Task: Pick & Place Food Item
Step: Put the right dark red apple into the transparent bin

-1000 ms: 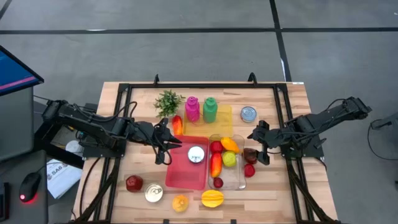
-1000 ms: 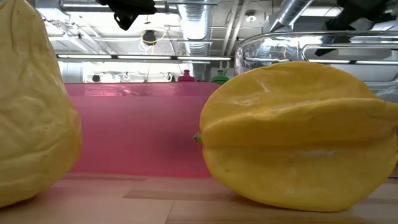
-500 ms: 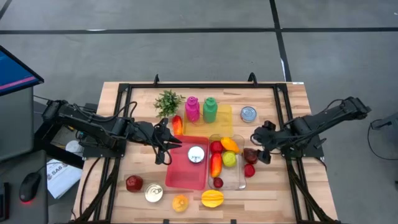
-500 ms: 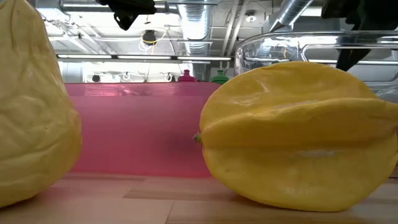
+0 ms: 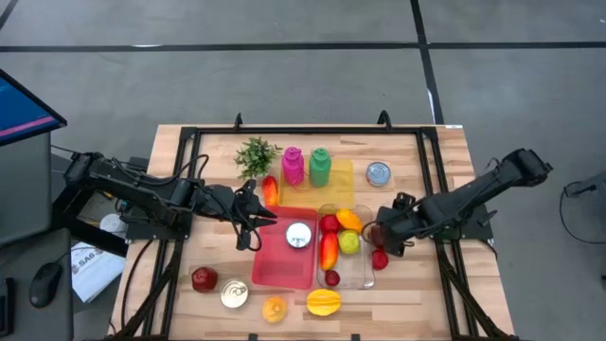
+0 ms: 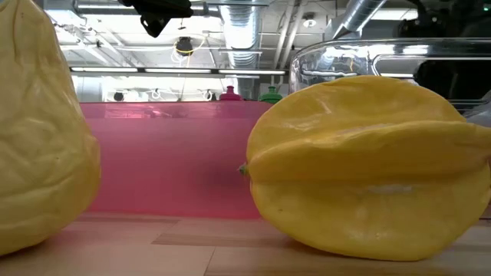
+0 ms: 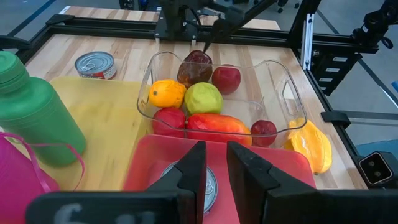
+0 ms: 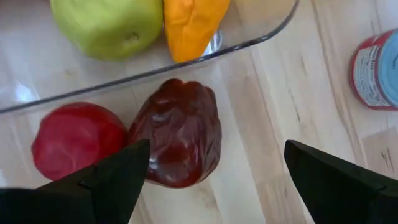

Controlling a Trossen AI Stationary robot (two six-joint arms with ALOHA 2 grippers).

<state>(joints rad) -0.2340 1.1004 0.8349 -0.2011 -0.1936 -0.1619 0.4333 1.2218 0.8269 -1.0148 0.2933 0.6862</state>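
Observation:
A dark red fruit (image 8: 180, 134) lies on the table right outside the clear dish (image 5: 367, 275), with a red fruit (image 8: 78, 140) beside it. My right gripper (image 8: 217, 149) hangs open above the dark red fruit, pointing steeply down, one finger toward either side of it and touching nothing. The same gripper (image 5: 385, 237) is right of the dish in the high view. My left gripper (image 7: 216, 163) is slightly open and empty, held above the pink tray's (image 5: 275, 260) far left corner. The dish holds several fruits, among them a green apple (image 7: 202, 98) and an orange fruit (image 7: 166, 93).
A tin (image 5: 299, 235) sits on the pink tray. A yellow starfruit (image 5: 323, 302), another yellow fruit (image 5: 275, 309), a can (image 5: 234, 295) and a red fruit (image 5: 204, 279) lie near the front edge. Pink and green bottles (image 5: 320, 167), a plant (image 5: 256, 155) and a can (image 5: 378, 173) stand farther back.
My right gripper has sunk toward the table and tipped from slanting to steeply downward, coming a little toward the near edge and the dish until it hangs over the dark red fruit. Its fingers stayed open. Nothing on the table has moved.

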